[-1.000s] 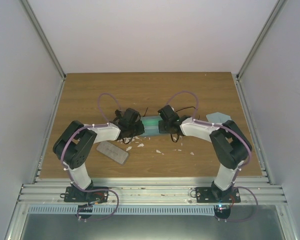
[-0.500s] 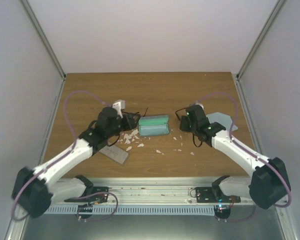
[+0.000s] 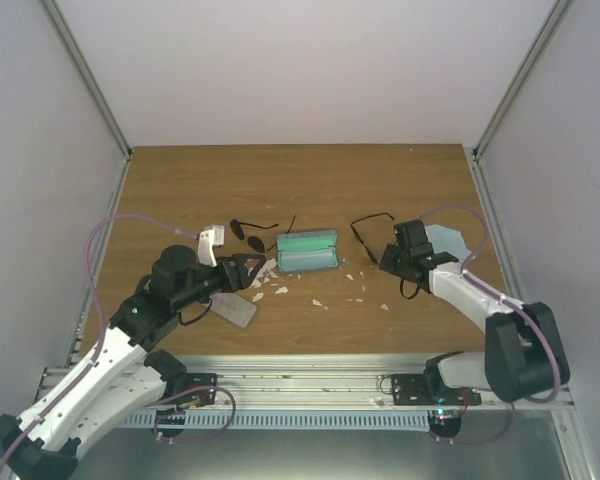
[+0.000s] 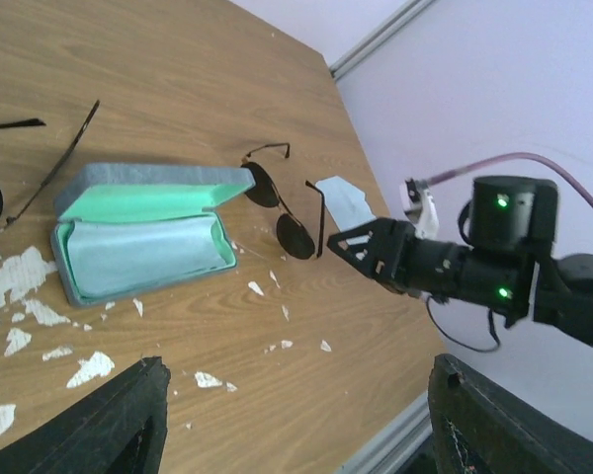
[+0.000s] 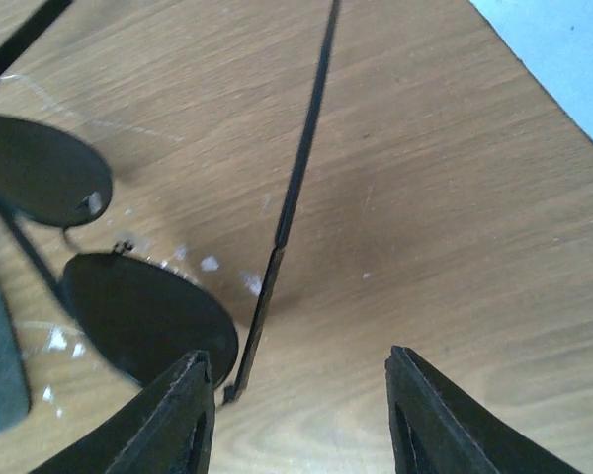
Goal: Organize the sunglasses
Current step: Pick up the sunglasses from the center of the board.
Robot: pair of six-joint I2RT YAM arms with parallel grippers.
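Two pairs of sunglasses lie on the table on either side of an open grey case (image 3: pixel 308 250) with a green lining. The dark round pair (image 3: pixel 253 231) is left of it. The other pair (image 3: pixel 371 228) is to its right, with both its lenses (image 5: pixel 148 316) filling the left of the right wrist view. My right gripper (image 3: pixel 385 259) is open just over that pair, and one temple arm (image 5: pixel 295 193) ends between its fingers (image 5: pixel 178 420). Nearer the front, my left gripper (image 3: pixel 252 268) is open and empty, left of the case (image 4: pixel 143 232).
A closed grey case (image 3: pixel 230 308) lies under the left arm. A light blue cloth (image 3: pixel 442 238) sits behind the right gripper. White flakes (image 3: pixel 270 290) are scattered in front of the open case. Grey walls enclose the table on both sides.
Both grippers let go of the case and drew apart, leaving it open. The left arm rose well above the table. The right gripper moved over the right pair.
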